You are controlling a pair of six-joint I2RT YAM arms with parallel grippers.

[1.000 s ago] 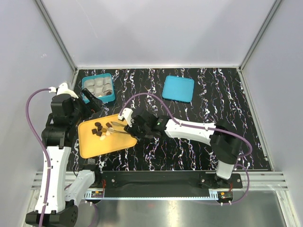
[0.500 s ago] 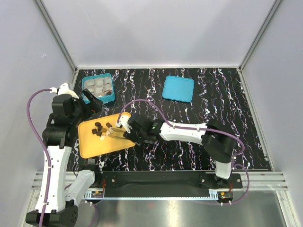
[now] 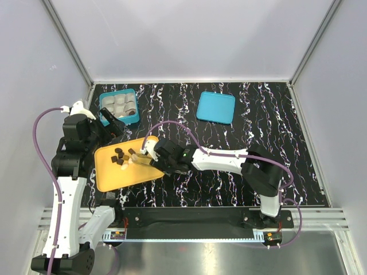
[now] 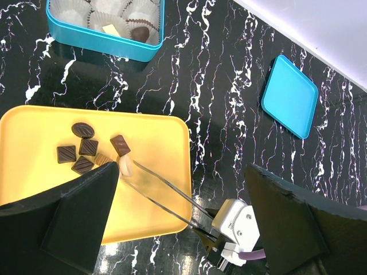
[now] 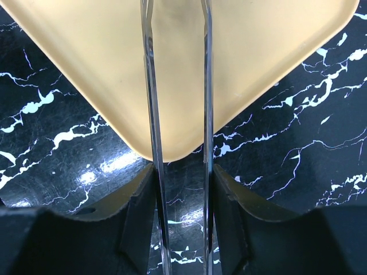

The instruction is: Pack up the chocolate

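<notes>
Small chocolate pieces (image 4: pixel 88 147) lie flat, clustered on the orange tray (image 4: pixel 34 132) (mostly dark, two cream-white).

The tweezers (image 5: pixel 207 86) lose their tips past the top edge, and the teal box (image 4: pixel 103 47) is cropped.

The top view looks steeply down over the whole bench (image 3: pixel 287 114) from its near edge. Both wrist views share the orange tray (image 4: pixel 160 137), left high, right close.
</notes>
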